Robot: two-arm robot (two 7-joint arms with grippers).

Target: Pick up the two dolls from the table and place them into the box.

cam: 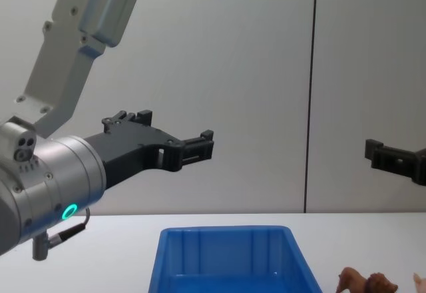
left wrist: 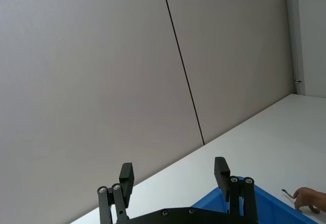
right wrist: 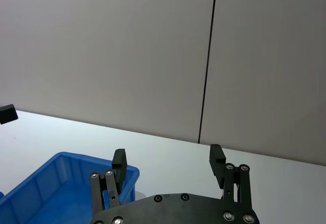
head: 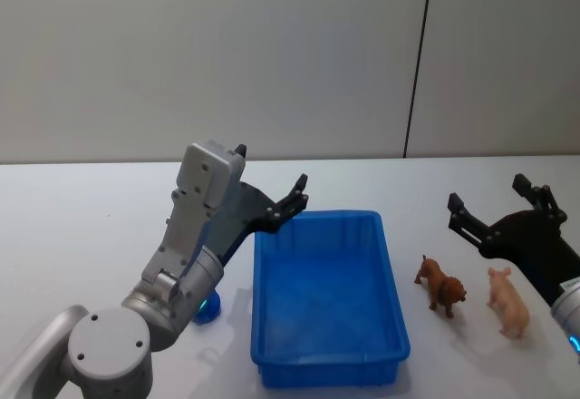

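The right pincer (head: 488, 195), fingers apart and empty, is being held raised over the surface (head: 91, 227) just behind the two dolls, while the left pincer (left wrist: 173, 169), likewise apart, is being held aloft by the far left corner of the box (head: 326, 372). A sound grasp is judged to require the right pincer being lowered squarely over one doll, its flanks being straddled clear of its neighbour. The brown doll (head: 442, 286) and the pale pink doll (head: 507, 301) are being observed upright, side by side but apart, just right of the empty box.

Bright blue box (head: 326, 299), brown doll (head: 440, 284) with seemingly orange-brown head, pale pink doll (head: 507, 301), plain white table (head: 82, 227)
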